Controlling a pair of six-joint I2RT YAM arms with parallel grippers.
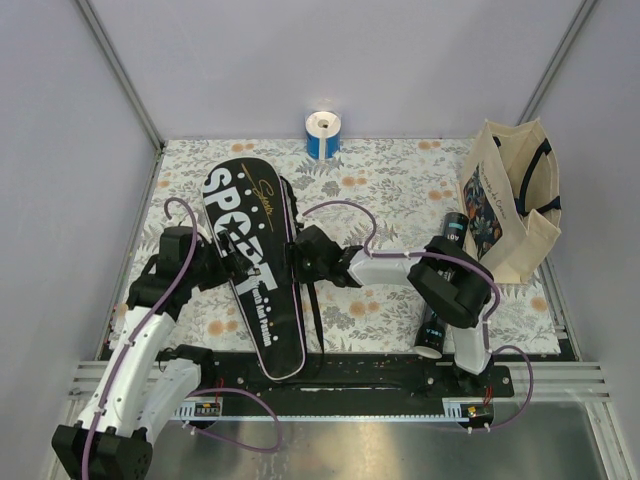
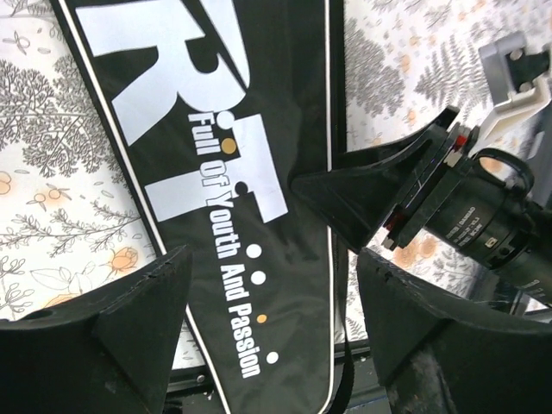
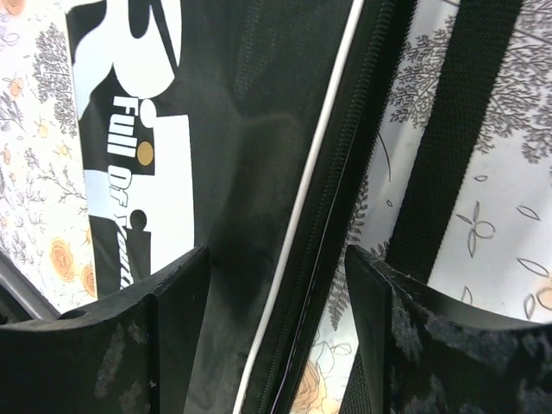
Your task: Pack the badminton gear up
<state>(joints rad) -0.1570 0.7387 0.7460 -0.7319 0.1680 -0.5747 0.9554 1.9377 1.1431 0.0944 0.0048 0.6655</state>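
Tools both released (gripping nothing): left tool (image 2: 274, 285) over racket cover (image 2: 285, 112), right tool (image 3: 276, 267) straddling its edge.

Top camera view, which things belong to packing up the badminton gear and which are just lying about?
For the job: black SPORT racket cover; black tube.
Lying about: blue-and-white roll; cream tote bag, role unclear.

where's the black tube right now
In the top view, the tube lies on the right of the mat, beside the tote bag, partly hidden by the right arm.
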